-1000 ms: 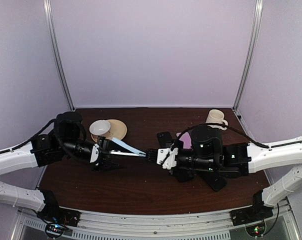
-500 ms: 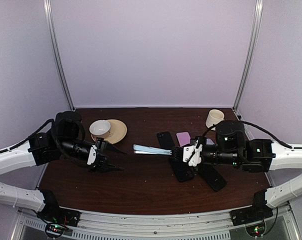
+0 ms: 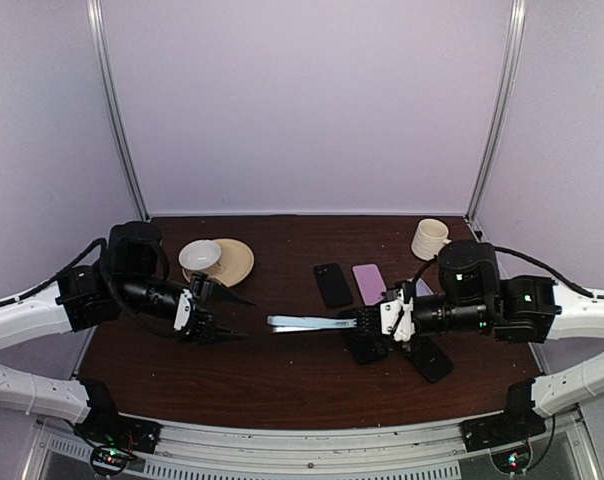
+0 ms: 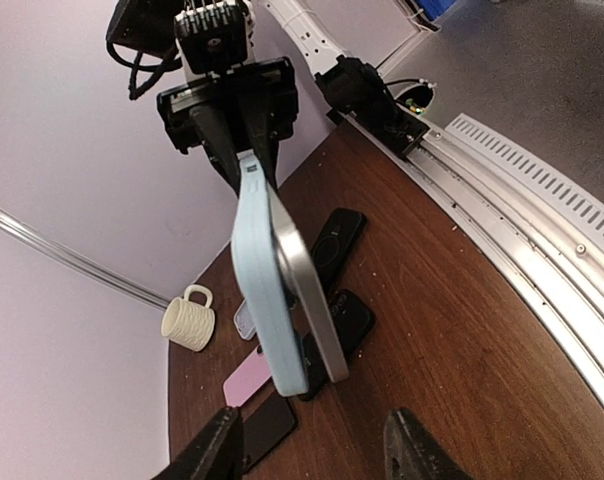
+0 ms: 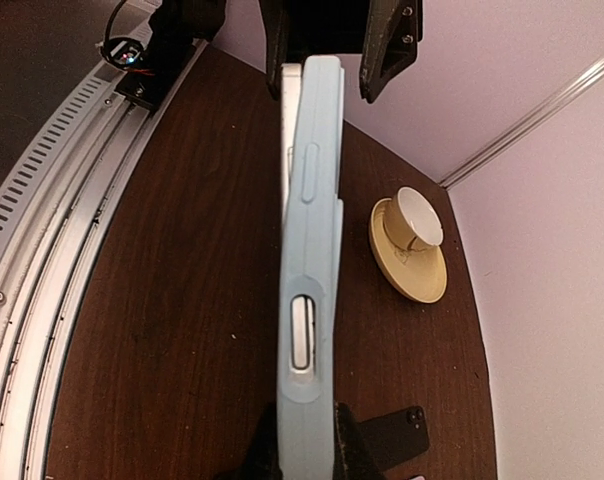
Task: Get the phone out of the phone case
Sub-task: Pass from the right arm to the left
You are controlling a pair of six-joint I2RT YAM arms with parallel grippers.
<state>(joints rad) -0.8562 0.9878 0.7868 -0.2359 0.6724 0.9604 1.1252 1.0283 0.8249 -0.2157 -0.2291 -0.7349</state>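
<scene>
Top external view, left to right. Left gripper point(image 3: 242, 318) is found well left of the light-blue phone case point(image 3: 302, 322), with fingers spread and nothing held. A white bowl point(image 3: 199, 255) on a tan saucer point(image 3: 238, 262) is noted behind-left of the case. The case is held edge-up, clear of the table point(image 3: 282, 390), and is pinched at its right end by the right gripper point(image 3: 360, 320). The phone point(image 4: 312, 300) is seen as a silver edge lying along the case. A black phone point(image 3: 332, 284) and a ribbed mug point(image 3: 430, 238) are recorded behind-right of the case.
</scene>
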